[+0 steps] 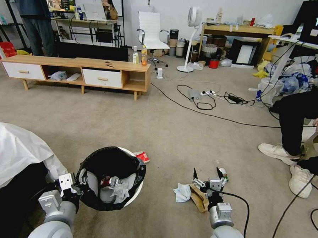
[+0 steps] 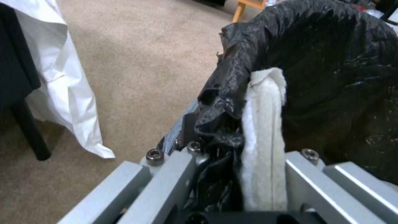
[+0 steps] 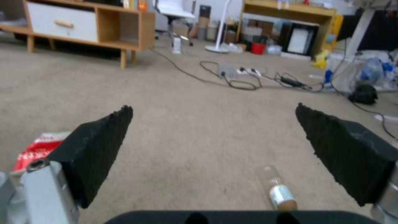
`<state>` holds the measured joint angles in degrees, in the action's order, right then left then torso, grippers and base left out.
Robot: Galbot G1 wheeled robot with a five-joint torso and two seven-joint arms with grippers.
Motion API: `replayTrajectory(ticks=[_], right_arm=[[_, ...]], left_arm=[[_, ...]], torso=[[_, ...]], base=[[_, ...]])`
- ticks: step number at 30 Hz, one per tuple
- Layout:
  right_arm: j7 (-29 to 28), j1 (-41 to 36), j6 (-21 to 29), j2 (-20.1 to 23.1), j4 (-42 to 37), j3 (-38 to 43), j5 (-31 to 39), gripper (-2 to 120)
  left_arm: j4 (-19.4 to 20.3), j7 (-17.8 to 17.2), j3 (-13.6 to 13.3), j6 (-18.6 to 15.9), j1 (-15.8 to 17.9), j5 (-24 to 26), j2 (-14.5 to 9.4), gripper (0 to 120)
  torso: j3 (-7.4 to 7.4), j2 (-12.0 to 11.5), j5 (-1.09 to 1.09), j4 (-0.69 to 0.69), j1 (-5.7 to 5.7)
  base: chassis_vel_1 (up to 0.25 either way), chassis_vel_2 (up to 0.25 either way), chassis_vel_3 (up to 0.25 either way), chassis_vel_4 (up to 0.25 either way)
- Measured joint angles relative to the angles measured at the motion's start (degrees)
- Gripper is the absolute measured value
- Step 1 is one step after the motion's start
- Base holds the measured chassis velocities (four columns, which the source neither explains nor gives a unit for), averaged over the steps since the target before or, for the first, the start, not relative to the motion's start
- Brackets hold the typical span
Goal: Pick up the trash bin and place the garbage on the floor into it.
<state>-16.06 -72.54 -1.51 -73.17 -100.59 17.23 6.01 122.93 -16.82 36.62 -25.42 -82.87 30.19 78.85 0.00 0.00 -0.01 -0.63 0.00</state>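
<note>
The trash bin (image 1: 110,178) is already in hand: the left gripper (image 1: 78,181) is clamped on its rim on the left side, and the bin hangs at the robot's left with a can and crumpled tissues inside. The step under way looks like collecting the litter left on the floor (image 1: 165,126). To the right of the bin the right gripper (image 1: 211,174) hovers low with its jaws spread wide and nothing between them, and most of the garbage lies around it: a small clear bottle (image 1: 222,171) just beside its right fingertip, a brown paper bag (image 1: 199,199) under the wrist, and a pale blue face mask (image 1: 182,192) between the bag and the bin. A red-and-white wrapper (image 1: 142,156) lies just past the far rim of the bin. My guess is that the next move calls for lowering the open jaws over one piece, likely the bottle, and closing on it before swinging over to the bin. The left wrist view shows what the head view cannot: the black liner (image 2: 315,56) and a white cloth-like strip (image 2: 265,130) pinched between the left gripper's metal fingers (image 2: 170,174). The right wrist view shows the bottle (image 3: 277,186) lying lengthwise, nearer the right pad (image 3: 352,149) than the left, and the wrapper (image 3: 37,147) off beyond the left one.
</note>
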Motion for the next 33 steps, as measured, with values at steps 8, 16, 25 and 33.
replayTrajectory(ticks=[8, 16, 25, 33], right_arm=[[-2.0, 1.3, 17.2, 2.6, 0.1, 1.5, 4.4, 100], [2.1, 7.9, 28.3, 3.8, 7.6, 1.8, 11.2, 100], [7.0, 13.5, 34.1, 3.9, 17.1, 0.8, 16.2, 100], [17.6, 18.1, 34.6, 3.8, 26.4, 0.0, 13.4, 100]], left_arm=[[0.1, 0.0, 0.1, 0.0, -0.2, 0.0, -0.1, 6], [0.1, 0.0, -0.3, 0.0, -0.3, 0.0, 0.0, 6], [0.7, 0.1, -0.2, 0.0, -1.1, -0.3, 0.0, 6], [0.7, 0.1, -1.0, 0.0, -1.4, -1.2, 0.5, 6]], torso=[[0.00, 0.0, 0.01, 0.00, 0.01], [0.00, 0.0, 0.01, 0.01, 0.01], [0.00, 0.0, 0.02, 0.00, 0.01], [0.00, 0.0, 0.00, 0.00, 0.00]], base=[[0.000, 0.000, 0.000, 0.000], [0.000, 0.000, 0.000, 0.000], [0.000, 0.000, 0.000, 0.000], [0.000, 0.000, 0.000, 0.000]])
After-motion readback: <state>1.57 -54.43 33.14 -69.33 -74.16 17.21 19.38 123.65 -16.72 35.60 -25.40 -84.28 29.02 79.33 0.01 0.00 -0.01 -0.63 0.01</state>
